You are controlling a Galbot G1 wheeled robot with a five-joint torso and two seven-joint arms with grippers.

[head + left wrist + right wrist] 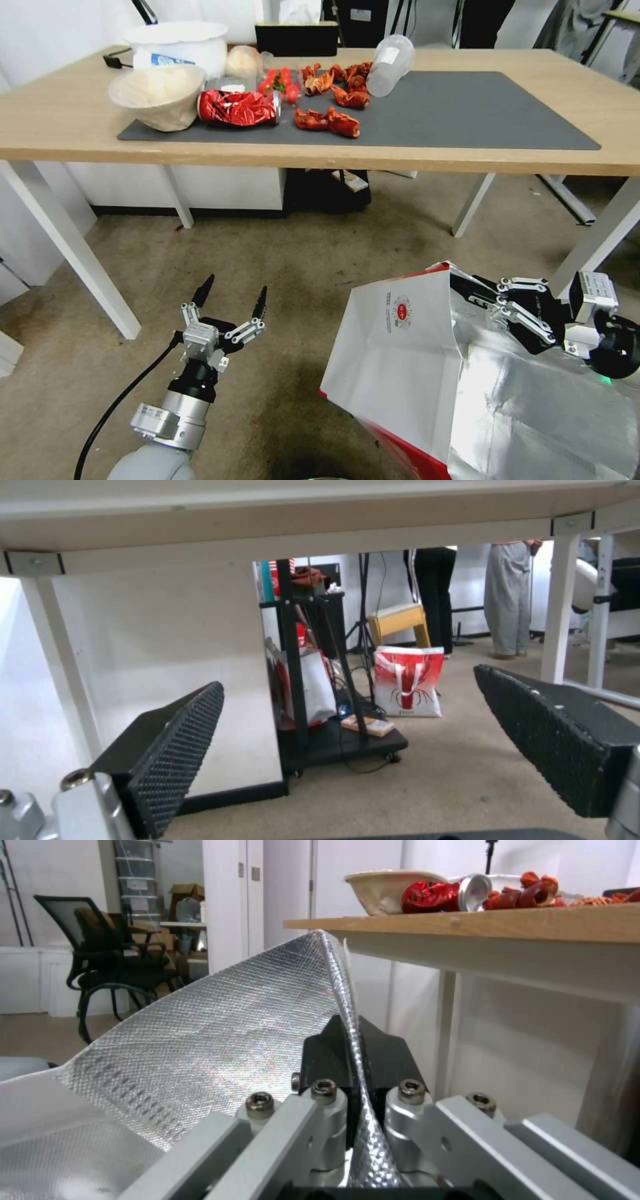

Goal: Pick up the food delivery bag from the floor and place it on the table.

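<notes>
The right gripper (467, 283) is pinching the food delivery bag (400, 347) by its thin foil rim, below the worktop (467, 157); the bag looks light and floppy. The left gripper (230, 297) is hanging spread beside the bag.

Tilted open bag (400, 347) below table (60, 130)

Food delivery bag (400, 347) cut off by head view's lower edge; bag handles hidden.

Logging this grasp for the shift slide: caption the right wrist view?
Right gripper shut on the food delivery bag foil-lined rim, just below the table edge.
</notes>
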